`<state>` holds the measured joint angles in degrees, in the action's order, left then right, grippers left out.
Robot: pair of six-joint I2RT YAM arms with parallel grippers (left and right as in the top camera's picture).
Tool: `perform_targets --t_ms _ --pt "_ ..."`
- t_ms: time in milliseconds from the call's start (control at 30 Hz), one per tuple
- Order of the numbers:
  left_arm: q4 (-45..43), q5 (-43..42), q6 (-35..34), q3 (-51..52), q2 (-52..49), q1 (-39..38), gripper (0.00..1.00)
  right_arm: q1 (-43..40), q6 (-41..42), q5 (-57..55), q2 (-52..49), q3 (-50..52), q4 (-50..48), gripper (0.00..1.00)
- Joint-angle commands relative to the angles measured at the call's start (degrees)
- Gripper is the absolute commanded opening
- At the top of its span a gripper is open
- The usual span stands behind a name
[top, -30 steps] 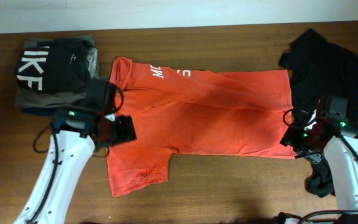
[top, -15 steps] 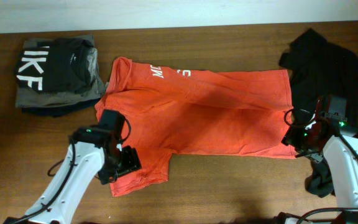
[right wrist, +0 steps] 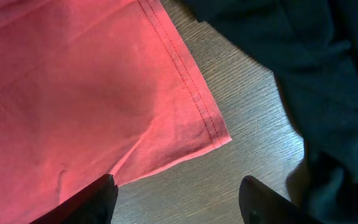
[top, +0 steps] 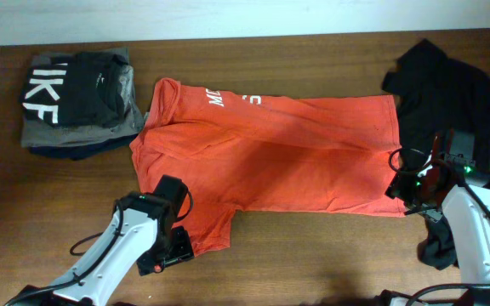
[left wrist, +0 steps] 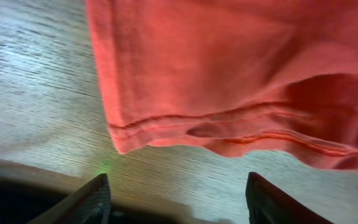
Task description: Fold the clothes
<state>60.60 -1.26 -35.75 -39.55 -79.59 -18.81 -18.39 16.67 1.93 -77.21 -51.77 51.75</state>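
Overhead, the orange T-shirt lay partly folded mid-worktop. Left gripper was spread wide and empty, just off the sleeve hem. Right gripper was likewise wide, holding nothing, at the shirt's lower corner beside a black garment.

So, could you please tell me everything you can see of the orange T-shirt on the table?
The orange short-sleeved cotton-looking T-shirt lies spread sideways on the brown wooden table, mildly wrinkled, its far side folded over toward the middle. White lettering shows near its upper left. Its stitched bottom hem faces right, beside the black crumpled garment; one sleeve points toward the near edge. The open left gripper hovers by that sleeve's hem, the open right gripper by the hem corner; neither grips it.
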Motion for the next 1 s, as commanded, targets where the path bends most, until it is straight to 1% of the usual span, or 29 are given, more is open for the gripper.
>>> perform_targets --t_ms 0,67,267,367,500,733,767,833,900,967 --pt "-0.4 1.4 -0.9 0.3 0.2 -0.1 0.76 0.0 0.1 -0.9 -0.3 0.3 -0.3 0.68" --pt "-1.2 -0.6 -0.9 0.3 0.2 -0.1 0.76 0.0 0.1 -0.9 -0.3 0.3 -0.4 0.68" --pt "-2.8 -2.6 -1.2 0.3 -1.8 -0.1 0.76 0.0 0.1 -0.4 -0.3 0.3 -0.4 0.68" --pt "-5.3 -5.2 -2.4 0.3 -3.9 -0.1 0.79 0.0 0.1 -0.4 -0.3 0.3 -0.3 0.68" --pt "-10.1 -5.4 -2.4 0.3 -7.1 -0.1 0.80 0.0 0.1 -0.5 -0.3 0.3 -0.3 0.68" --pt "-10.9 -4.8 -2.4 0.3 -8.8 -0.2 0.78 0.0 0.1 -0.5 -0.3 0.3 -0.2 0.68" --pt "-10.9 -4.8 -2.4 0.3 -8.8 -0.2 0.72 0.0 0.1 -0.5 -0.3 0.3 -0.2 0.68" --pt "-11.3 -4.8 -2.4 0.3 -8.9 -0.2 0.45 0.0 0.1 -0.5 -0.3 0.3 -0.2 0.68" --pt "-12.0 -4.8 -2.4 0.3 -8.9 -0.2 0.37 0.0 0.1 -0.5 -0.3 0.3 -0.2 0.68" --pt "-12.2 -4.8 -2.4 0.3 -8.9 -0.2 0.22 0.0 -0.1 -0.5 -0.3 0.3 -0.2 0.68"
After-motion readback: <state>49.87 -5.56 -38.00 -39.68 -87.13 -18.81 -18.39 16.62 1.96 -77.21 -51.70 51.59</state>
